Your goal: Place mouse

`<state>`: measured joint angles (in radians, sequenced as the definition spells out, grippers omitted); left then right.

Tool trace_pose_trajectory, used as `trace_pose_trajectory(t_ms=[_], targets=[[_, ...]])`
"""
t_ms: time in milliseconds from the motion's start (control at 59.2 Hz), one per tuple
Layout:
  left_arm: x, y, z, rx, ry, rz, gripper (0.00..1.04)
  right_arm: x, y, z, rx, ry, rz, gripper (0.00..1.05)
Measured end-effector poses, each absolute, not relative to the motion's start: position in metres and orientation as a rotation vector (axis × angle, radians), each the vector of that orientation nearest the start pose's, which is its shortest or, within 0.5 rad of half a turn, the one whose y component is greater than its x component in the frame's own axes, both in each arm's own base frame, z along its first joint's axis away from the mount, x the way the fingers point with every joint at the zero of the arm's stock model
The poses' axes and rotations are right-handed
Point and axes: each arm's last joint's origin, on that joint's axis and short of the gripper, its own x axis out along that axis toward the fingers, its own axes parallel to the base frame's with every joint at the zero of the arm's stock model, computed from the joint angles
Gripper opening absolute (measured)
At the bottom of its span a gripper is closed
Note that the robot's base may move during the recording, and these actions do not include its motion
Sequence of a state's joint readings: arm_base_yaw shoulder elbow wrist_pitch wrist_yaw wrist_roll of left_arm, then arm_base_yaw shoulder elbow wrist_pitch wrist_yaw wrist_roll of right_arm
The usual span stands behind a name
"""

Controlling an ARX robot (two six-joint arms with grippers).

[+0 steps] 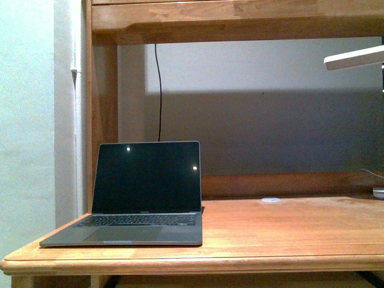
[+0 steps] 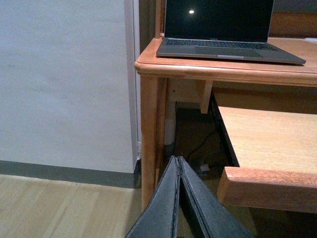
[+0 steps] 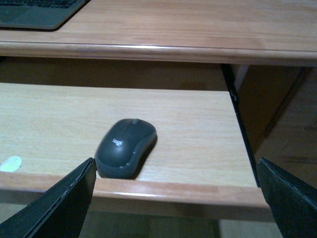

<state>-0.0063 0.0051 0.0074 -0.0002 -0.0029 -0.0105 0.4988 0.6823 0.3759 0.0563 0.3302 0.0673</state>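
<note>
Pull-out shelf (image 3: 198, 124) bears one mouse (image 3: 126, 148); right gripper (image 3: 176, 162) spread, left gripper (image 2: 179, 161) clenched.

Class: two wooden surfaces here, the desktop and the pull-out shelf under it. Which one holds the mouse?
The pull-out shelf: the mouse lies near its front edge. The desktop above holds the laptop instead.
</note>
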Motion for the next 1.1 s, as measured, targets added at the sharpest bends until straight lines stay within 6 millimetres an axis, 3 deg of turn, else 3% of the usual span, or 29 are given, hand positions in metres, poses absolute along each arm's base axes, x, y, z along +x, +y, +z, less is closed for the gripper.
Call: trace_pose_trajectory(t_ms=[169,338,540,878,912,1097], targets=[[0.098,0.0,0.166,-0.01,-0.002,-0.003,0.03,0.169,0.107,0.236,-0.076,0.281,0.196,0.97],[0.098,-0.001,0.166,-0.011,-0.002,-0.003,0.04,0.201,0.134,0.22,-0.148,0.371,0.152,0.97],[0.098,0.0,0.166,-0.01,-0.002,-0.003,0.39,0.223,0.15,0.213,-0.208,0.429,0.097,0.97],[0.098,0.0,0.166,-0.01,-0.002,-0.003,0.95,0.24,0.158,0.187,-0.263,0.568,0.038,0.97],[0.098,0.0,0.166,-0.01,-0.002,-0.003,0.99,0.242,0.158,0.186,-0.26,0.575,0.033,0.97],[0.098,-0.001,0.166,-0.009,-0.002,-0.003,0.97,0.25,0.163,0.183,-0.248,0.595,0.013,0.97]])
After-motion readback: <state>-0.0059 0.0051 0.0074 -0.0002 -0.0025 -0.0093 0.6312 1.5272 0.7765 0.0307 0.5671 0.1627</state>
